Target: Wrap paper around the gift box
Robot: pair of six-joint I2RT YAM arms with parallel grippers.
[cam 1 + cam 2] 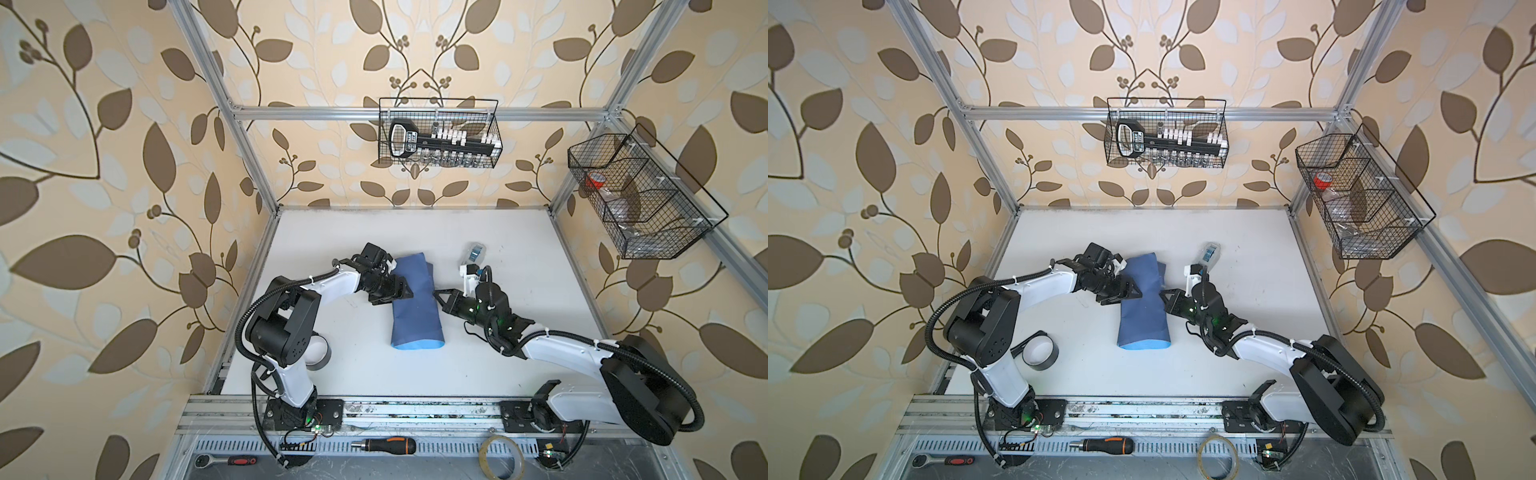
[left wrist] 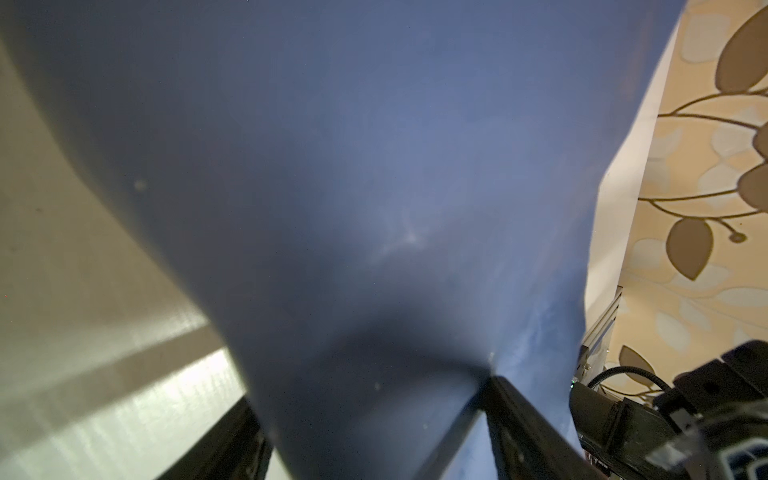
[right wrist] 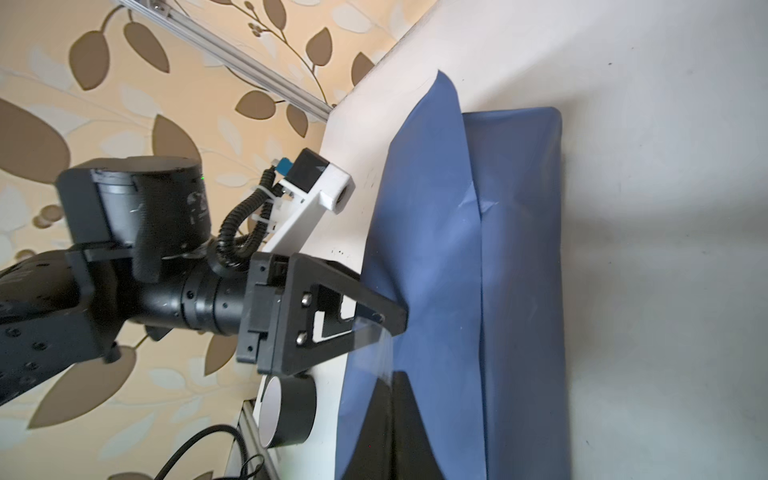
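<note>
The paper (image 1: 415, 316) (image 1: 1142, 316) lies mid-table, folded into a long dusky-blue bundle, with its light-blue face showing at the near open end (image 1: 417, 345). The gift box is hidden inside it. My left gripper (image 1: 405, 291) (image 1: 1133, 291) stands open against the bundle's left side. In the left wrist view the paper (image 2: 332, 166) bulges between its spread fingers (image 2: 511, 411), and one tip dents it. My right gripper (image 1: 436, 296) (image 1: 1163, 296) (image 3: 399, 374) is shut and empty, its tip at the bundle's right edge; I cannot tell whether it touches.
A small tape dispenser (image 1: 473, 253) stands behind the right gripper. A black tape roll (image 1: 318, 353) (image 3: 286, 411) lies by the left arm. Wire baskets hang on the back wall (image 1: 440, 133) and the right wall (image 1: 640, 195). A screwdriver (image 1: 386, 445) and a clear tape roll (image 1: 500, 457) lie past the front rail.
</note>
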